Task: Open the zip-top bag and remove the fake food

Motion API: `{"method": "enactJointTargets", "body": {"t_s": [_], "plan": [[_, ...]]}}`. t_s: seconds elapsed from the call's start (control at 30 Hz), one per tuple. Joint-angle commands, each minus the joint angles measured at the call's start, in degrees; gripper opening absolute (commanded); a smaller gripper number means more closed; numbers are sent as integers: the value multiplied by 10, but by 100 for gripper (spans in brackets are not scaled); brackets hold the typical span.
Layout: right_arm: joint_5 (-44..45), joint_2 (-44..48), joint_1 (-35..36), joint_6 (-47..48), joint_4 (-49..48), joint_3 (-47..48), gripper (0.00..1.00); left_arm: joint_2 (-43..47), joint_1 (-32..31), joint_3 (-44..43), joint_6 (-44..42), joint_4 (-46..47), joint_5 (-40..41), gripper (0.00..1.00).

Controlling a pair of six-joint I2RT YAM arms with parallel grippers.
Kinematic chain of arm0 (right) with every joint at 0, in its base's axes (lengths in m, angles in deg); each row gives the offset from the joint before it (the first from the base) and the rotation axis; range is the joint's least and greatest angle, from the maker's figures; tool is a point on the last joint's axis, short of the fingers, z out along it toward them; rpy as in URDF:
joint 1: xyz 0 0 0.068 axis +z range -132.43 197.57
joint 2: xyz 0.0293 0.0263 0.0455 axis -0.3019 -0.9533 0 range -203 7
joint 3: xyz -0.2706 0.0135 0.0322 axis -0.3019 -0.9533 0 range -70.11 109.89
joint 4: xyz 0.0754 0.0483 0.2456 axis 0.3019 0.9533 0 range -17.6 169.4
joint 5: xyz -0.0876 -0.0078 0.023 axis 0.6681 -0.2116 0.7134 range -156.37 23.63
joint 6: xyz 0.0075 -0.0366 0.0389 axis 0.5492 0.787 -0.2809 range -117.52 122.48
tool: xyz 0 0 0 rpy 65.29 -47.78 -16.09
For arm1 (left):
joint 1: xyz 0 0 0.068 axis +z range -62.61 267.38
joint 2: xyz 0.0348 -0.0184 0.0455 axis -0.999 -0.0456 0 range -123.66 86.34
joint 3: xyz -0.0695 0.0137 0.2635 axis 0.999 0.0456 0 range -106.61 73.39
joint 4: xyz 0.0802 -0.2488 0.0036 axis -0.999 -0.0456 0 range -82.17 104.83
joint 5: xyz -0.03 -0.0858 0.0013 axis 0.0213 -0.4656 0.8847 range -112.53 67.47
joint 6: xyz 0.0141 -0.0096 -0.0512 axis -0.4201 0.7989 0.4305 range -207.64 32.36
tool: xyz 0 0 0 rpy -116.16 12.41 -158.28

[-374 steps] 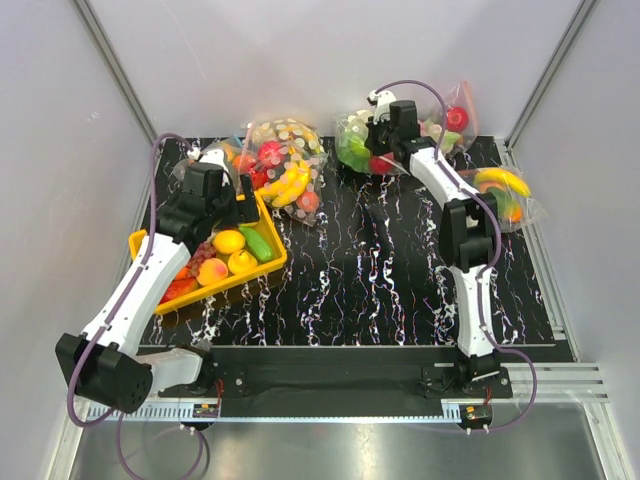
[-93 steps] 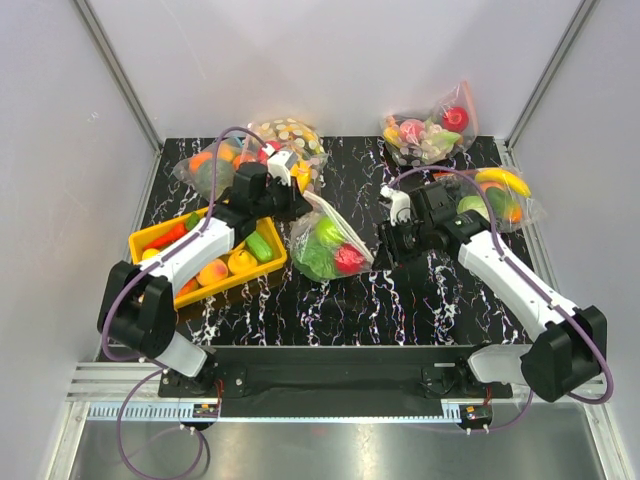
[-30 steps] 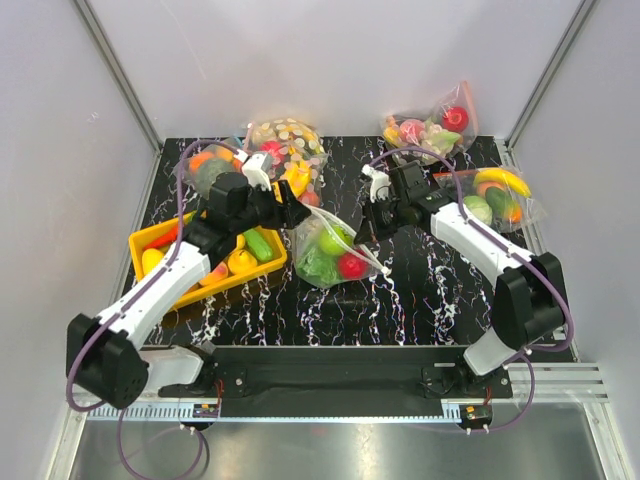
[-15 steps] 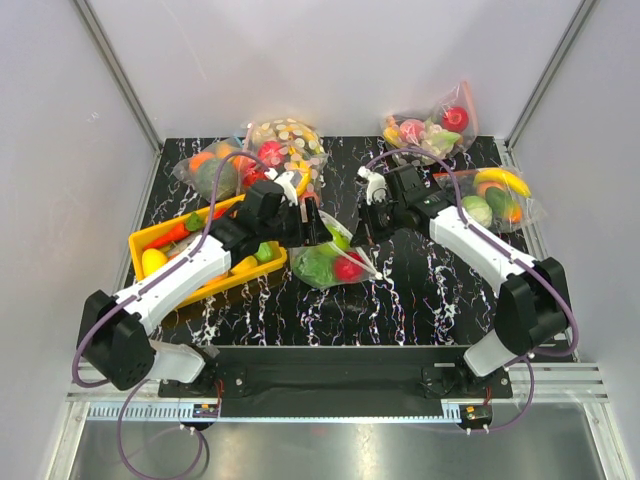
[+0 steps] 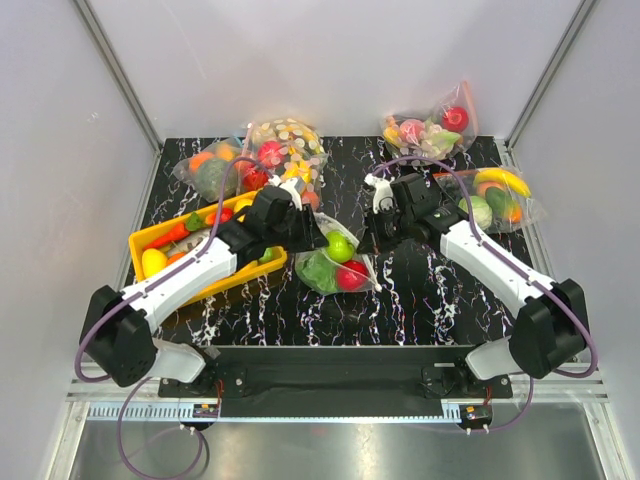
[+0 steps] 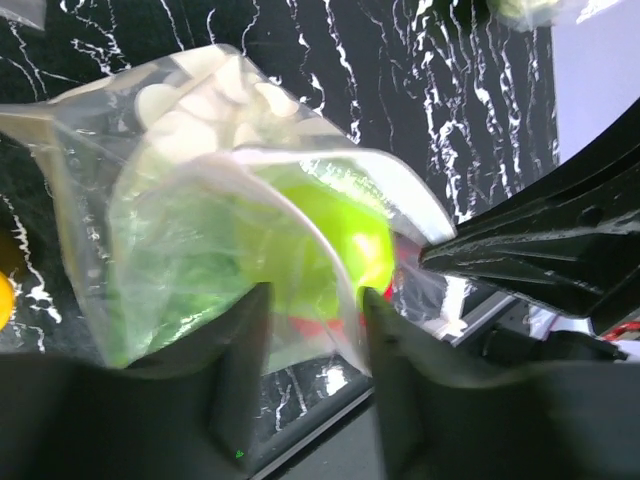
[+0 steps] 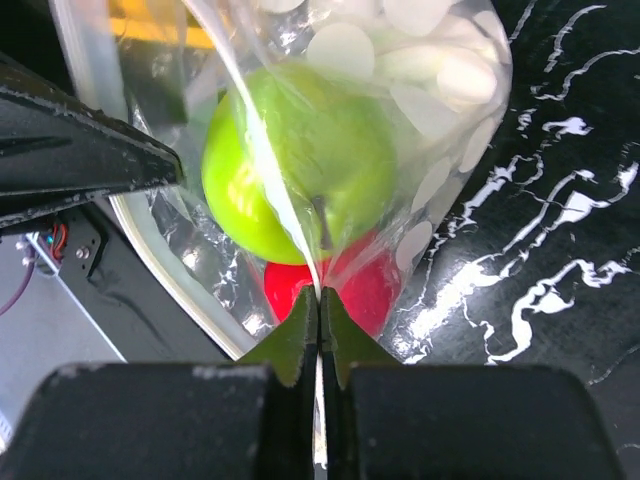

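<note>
We find the zip-top bag (image 5: 335, 262) resting on the black marbled table (image 5: 430, 300) near its middle, between the two arms and just beside the right end of a yellow tray (image 5: 137, 241). The right gripper (image 7: 319, 300) has its fingers pressed together on a fold of the bag's clear film, a firm pinch at the bag's right-hand edge. The left gripper (image 6: 310, 310) has its fingers apart, with the film of the bag's opposite edge lying in the gap; we cannot tell whether either finger touches it. All the fake food is inside the bag: a green apple (image 7: 300, 170) uppermost, a red round fruit (image 7: 355, 285) beneath it, and leafy lettuce (image 6: 170, 280) on the side toward the left arm. The tray holds other plastic produce. Farther back lie a bulkier dotted bag (image 5: 285, 150) showing bananas and three plain clear bags (image 5: 430, 128) of produce.
</note>
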State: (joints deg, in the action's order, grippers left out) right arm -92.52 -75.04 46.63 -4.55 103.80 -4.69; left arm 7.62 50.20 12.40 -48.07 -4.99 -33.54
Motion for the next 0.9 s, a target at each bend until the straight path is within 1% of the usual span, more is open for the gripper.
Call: {"method": "enactJointTargets", "body": {"t_s": [0.0,0.03,0.13,0.17,0.23,0.4,0.5,0.53,0.63,0.67,0.77,0.8,0.83,0.87], "plan": [[43,26,5,-18,-6,0,0,42,-3,22,5,12,18,34],[51,26,6,-20,-5,1,0,47,-3,25,4,4,21,23],[99,21,4,-27,2,7,0,61,-3,39,-1,-7,22,5],[108,19,4,-30,5,8,0,64,-3,44,-2,-8,23,3],[144,16,4,-36,16,14,0,71,-3,52,-2,-16,30,0],[224,21,3,-59,33,15,0,79,-3,51,-8,-27,52,0],[259,29,2,-72,35,15,0,66,-3,41,-22,-18,46,0],[285,30,3,-75,36,16,0,58,-3,35,-24,-15,44,0],[296,27,2,-81,37,22,1,25,-3,16,-33,-1,26,0],[294,26,2,-78,37,27,4,9,-3,4,-36,6,20,0],[280,28,2,-69,36,36,19,-20,-3,-28,-46,11,3,0],[276,35,2,-65,38,38,34,-27,-3,-34,-49,12,-2,0],[264,37,2,-59,39,42,42,-35,-3,-43,-51,11,-6,0],[263,41,2,-50,43,51,47,-39,-3,-49,-56,11,-9,0]]}}
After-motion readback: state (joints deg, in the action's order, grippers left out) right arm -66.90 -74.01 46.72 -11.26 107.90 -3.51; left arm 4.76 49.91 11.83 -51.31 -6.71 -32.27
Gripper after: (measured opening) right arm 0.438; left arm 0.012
